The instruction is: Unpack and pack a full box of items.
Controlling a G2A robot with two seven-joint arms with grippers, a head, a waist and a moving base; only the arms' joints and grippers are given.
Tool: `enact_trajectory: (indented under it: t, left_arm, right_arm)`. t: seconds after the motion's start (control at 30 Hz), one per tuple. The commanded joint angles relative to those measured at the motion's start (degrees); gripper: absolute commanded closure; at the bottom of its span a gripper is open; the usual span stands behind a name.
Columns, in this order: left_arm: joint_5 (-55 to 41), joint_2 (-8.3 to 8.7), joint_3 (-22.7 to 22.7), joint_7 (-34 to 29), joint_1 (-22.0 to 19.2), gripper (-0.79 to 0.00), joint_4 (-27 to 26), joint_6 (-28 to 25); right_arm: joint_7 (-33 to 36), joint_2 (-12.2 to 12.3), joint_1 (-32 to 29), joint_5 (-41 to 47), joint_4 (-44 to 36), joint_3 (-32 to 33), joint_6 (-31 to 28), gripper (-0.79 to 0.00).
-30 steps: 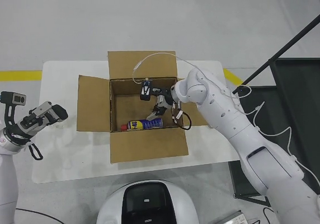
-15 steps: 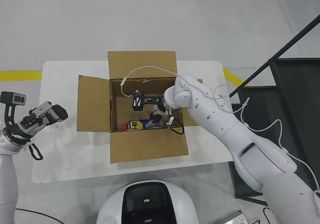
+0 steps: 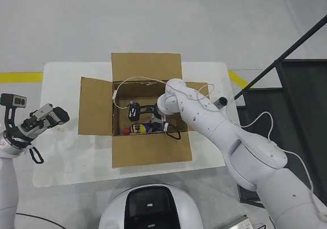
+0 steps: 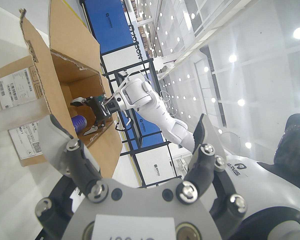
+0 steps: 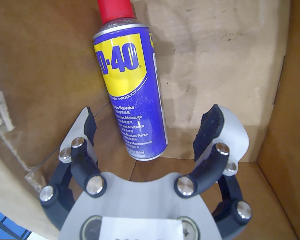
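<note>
The main risk here, I think, comes from the near wall of the cardboard box (image 3: 146, 150). The spray can (image 5: 130, 81) lies on its side close along that wall, so the finger on that side has very little room and may push into the cardboard instead of sliding beside the can. The can is round and smooth, so an uneven squeeze could make it roll away. A grip near its bottom end could also let the capped end hang down when it is lifted. The right gripper (image 5: 151, 121) is low inside the box, its fingers spread wide on both sides of the can's bottom end, apparently not touching it. On the visible floor of the box I see only this can, with its red cap toward the left near corner. The left gripper (image 4: 126, 131) is also open and holds nothing, above the left edge of the table (image 3: 66, 166), well apart from the box.
</note>
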Motion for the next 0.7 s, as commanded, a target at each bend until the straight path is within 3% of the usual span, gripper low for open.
enact_trajectory:
  t: [0.0,0.27,0.3,0.37,0.43,0.67]
  left_arm:
    - [0.00,0.00,0.00,0.00,0.00,-0.785,0.00,0.00]
    - [0.00,0.00,0.00,0.00,0.00,-0.785,0.00,0.00]
    - [0.00,0.00,0.00,0.00,0.00,-0.785,0.00,0.00]
    - [0.00,0.00,0.00,0.00,0.00,-0.785,0.00,0.00]
    - [0.00,0.00,0.00,0.00,0.00,-0.785,0.00,0.00]
    - [0.00,0.00,0.00,0.00,0.00,-0.785,0.00,0.00]
  right_arm:
    - [-0.68,-1.17,0.52,-0.22,2.16,-0.94,-0.10,-0.785]
    - [-3.08,-5.37,2.15,-0.85,9.56,-3.57,-0.75,-0.785]
    - [-3.28,-5.81,2.32,-0.85,10.41,-3.77,-0.94,-0.720]
    - [-3.45,-6.67,2.65,-0.99,11.97,-4.18,-1.11,-0.296]
    - [-3.69,-7.45,2.90,-0.97,13.51,-4.47,-1.36,0.000]
    - [-4.35,-9.61,3.99,-1.01,17.57,-5.01,-2.23,0.000]
